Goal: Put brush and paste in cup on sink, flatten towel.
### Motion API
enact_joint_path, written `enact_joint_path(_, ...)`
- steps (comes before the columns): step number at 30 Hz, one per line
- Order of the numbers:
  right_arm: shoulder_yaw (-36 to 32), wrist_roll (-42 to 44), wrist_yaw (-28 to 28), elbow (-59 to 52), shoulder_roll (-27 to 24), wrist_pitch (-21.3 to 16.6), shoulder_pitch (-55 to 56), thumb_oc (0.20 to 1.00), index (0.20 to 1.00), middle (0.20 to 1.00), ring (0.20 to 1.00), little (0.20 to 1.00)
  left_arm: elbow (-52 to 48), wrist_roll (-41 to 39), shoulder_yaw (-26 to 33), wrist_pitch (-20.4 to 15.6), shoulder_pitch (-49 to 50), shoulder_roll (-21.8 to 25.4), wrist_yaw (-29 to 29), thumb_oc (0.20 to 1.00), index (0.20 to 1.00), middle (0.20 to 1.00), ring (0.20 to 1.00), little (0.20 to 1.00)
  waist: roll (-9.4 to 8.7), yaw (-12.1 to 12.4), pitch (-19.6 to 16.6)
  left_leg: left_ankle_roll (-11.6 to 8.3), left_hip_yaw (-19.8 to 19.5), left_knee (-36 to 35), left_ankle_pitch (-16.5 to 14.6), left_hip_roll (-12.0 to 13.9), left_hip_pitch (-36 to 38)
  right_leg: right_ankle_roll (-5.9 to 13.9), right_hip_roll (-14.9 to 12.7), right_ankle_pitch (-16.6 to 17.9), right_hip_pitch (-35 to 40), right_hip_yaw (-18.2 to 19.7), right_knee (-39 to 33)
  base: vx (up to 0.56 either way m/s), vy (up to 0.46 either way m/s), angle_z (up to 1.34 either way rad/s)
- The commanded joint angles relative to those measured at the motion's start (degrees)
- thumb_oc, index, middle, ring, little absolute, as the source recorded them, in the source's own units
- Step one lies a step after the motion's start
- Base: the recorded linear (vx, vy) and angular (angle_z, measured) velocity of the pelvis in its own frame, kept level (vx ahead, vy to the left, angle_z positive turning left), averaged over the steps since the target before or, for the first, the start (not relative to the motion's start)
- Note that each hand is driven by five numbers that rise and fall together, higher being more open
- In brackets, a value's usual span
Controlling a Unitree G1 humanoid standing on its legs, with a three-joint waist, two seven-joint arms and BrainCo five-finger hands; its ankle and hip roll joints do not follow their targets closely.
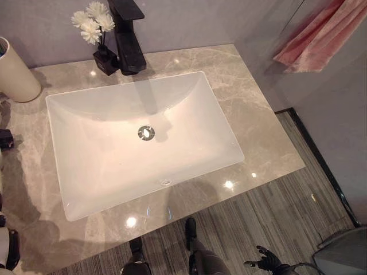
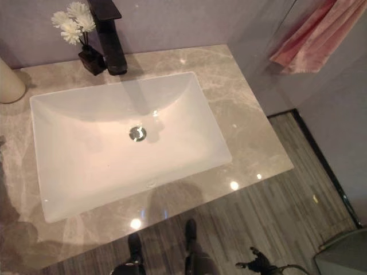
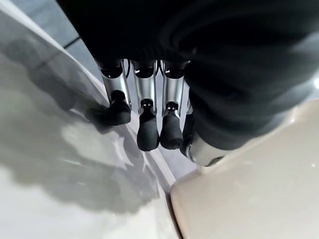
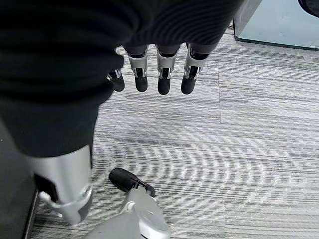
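Hanging relaxed by the floor, my right hand (image 4: 159, 74) holds nothing; left hand (image 3: 149, 114) closed beside the cup at the counter (image 1: 241, 103). Cup (image 1: 14, 71) stands rear-left; reaching blind could topple it. Towel (image 1: 321, 34) hangs bunched.

Beige marbled stone desk (image 1: 246, 114) glossy, spotted with light reflections. Black angular faucet (image 1: 127, 35) at back edge of desk. Just beside it, small black vase (image 1: 105, 60) holding white flowers (image 1: 92, 20). Round silver drain (image 1: 146, 132) mid-basin. Grey striped plank floor (image 1: 275, 212) below desk front. Grey bin-like object (image 1: 344, 255), perhaps waste bin, at floor corner, partly cut off.
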Motion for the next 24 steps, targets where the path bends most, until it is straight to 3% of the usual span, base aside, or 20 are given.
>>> enact_joint_path(1,0.1,1.0,0.2,-0.2,-1.7,-0.4,-0.8,1.000,1.000,1.000,1.000,1.000,3.6,-0.2,-2.2,1.1,-1.1,-0.3,-0.7,0.200,0.200,0.200,0.200,0.200,0.23,-1.3,2.7,1.30,-4.3,8.1,-1.6,1.9,-4.2,6.10,-6.2,12.0,7.0,-0.7,0.3,-0.01,-0.007,-0.06)
enact_joint_path(3,0.3,1.1,0.3,-0.1,-1.5,-0.4,-0.6,1.000,1.000,1.000,1.000,1.000,3.0,-0.1,-2.7,1.0,-1.6,-0.9,-0.5,0.200,0.200,0.200,0.200,0.200,0.48,-1.5,2.5,0.94,-4.7,8.6,-3.5,2.3,-3.9,6.10,-5.8,11.6,7.4,-0.9,0.1,0.08,0.018,-0.19)
enact_joint_path(9,0.2,1.1,0.5,-0.1,-1.4,-0.3,0.0,1.000,1.000,1.000,1.000,1.000,1.0,0.2,-2.7,0.8,-0.8,-2.2,-0.1,0.200,0.200,0.200,0.200,0.200,0.42,-1.7,2.8,1.05,-4.3,9.9,-4.4,2.5,-4.1,6.10,-6.0,11.8,7.2,-0.7,0.2,0.02,0.003,-0.14)
enact_joint_path(24,-0.3,0.4,0.6,-1.5,-2.1,-0.4,0.9,1.000,1.000,1.000,1.000,1.000,-3.3,1.3,-2.1,0.4,1.4,-4.9,0.2,0.200,0.200,0.200,0.200,0.200,1.14,-2.1,2.1,1.11,-4.6,10.8,-4.7,2.2,-5.0,6.10,-6.1,10.5,6.7,-1.1,0.1,0.01,-0.003,-0.02)
